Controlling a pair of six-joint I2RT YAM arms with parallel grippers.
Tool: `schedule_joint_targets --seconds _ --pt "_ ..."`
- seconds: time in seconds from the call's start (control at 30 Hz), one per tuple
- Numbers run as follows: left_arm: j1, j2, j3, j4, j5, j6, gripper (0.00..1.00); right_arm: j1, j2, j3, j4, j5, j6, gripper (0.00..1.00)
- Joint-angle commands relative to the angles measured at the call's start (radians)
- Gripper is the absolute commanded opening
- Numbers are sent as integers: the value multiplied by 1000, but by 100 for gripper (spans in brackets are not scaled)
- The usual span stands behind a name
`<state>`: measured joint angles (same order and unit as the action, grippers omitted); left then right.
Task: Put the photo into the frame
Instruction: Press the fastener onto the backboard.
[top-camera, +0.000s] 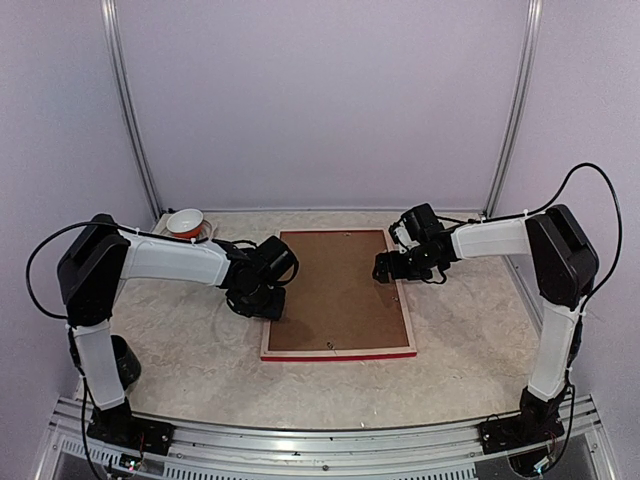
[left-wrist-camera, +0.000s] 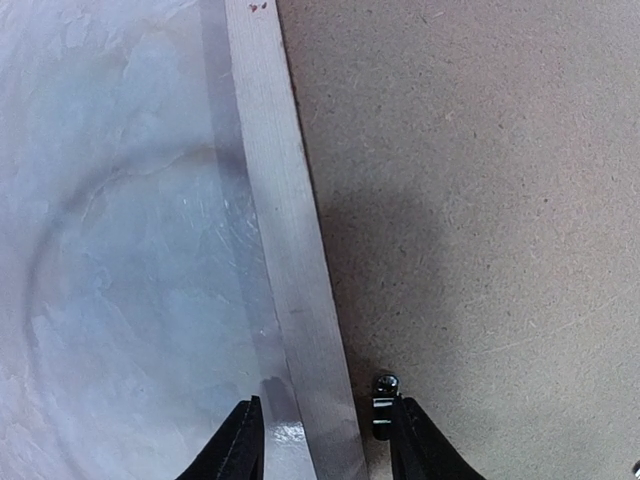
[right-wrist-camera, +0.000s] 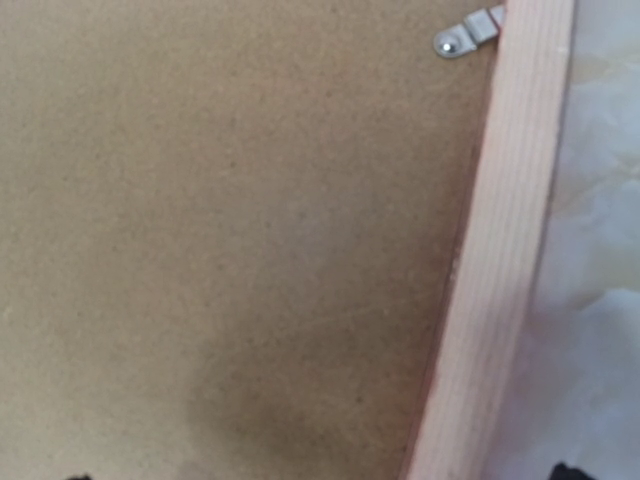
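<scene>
Frame (top-camera: 338, 351) lies flat, back up, mid-tabletop (top-camera: 470, 340). Its pale wood rails face up and a strip of red shows along the near edge. Brown backing board (top-camera: 335, 290) sits inside the rails and fills the opening.

Left arm: lower link stands up from the near-left base to a high elbow at the left. The white forearm then runs right and slightly down. The wrist is pitched down over the frame's left rail, toward the near half. Left gripper (left-wrist-camera: 325, 435) is part-open. One finger is on the tabletop side of the rail, the other on the backing-board side, so the rail sits between them. A sliver of gap shows on each side and nothing is clamped. A small metal turn clip (left-wrist-camera: 383, 400) sits just beside the board-side finger.

Right arm: lower link rises from the near-right base to an elbow at the right. The forearm reaches left, with the wrist over the frame's right rail in the far half. Right gripper (top-camera: 385, 268) is spread wide with nothing in it. The wrist view shows only its dark fingertips (right-wrist-camera: 562, 471) at the bottom corners. Below them are board, the right rail and another metal clip (right-wrist-camera: 465, 35) at the rail's inner edge.

A bowl (top-camera: 186, 221), white inside, sits at the far-left corner, well apart from the frame
</scene>
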<state>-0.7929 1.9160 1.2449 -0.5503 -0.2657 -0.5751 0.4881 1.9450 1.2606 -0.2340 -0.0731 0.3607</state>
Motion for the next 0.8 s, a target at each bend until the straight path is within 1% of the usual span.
schedule_joint_targets --seconds 0.0,0.17,0.53,0.63,0.77 --pt "1 24 -33 -16 -14 -8 40 3 -18 -12 9 10 -1 99" --pt "3 25 -46 -8 -8 -8 35 3 -17 -11 9 10 0 99" --pt "4 32 -65 2 11 -7 35 3 -21 -16 9 13 0 99" --pt "4 35 -67 7 19 -5 30 3 -22 -16 7 16 -1 99" --pt "6 34 -64 8 15 -5 29 3 -24 -13 5 16 -2 99"
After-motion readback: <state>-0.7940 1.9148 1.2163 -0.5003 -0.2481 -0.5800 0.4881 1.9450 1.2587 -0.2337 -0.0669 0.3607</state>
